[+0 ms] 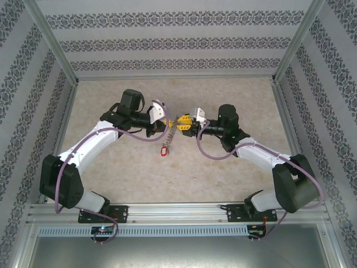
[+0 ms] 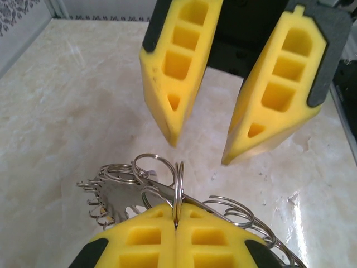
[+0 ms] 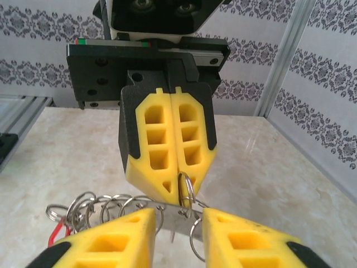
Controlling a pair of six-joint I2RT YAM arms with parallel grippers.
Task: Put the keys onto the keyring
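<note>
While left end effector (image 2: 175, 215) clamps keyring (image 2: 118, 196), right end effector (image 2: 201, 152) gapes opposite; table (image 1: 111, 174) edges distant.

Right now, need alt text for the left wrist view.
The left gripper, yellow fingers closed, pinches one upright split ring of the keyring, a flat metal piece fringed with more rings, above a pale marbled table. Facing it, the right gripper holds its yellow fingers spread apart, just beyond the ring.

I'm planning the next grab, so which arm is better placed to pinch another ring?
Probably the right. The right gripper is open and faces the keyring closely, so it is free to close on a ring. The left gripper is shut on one of the rings.
</note>
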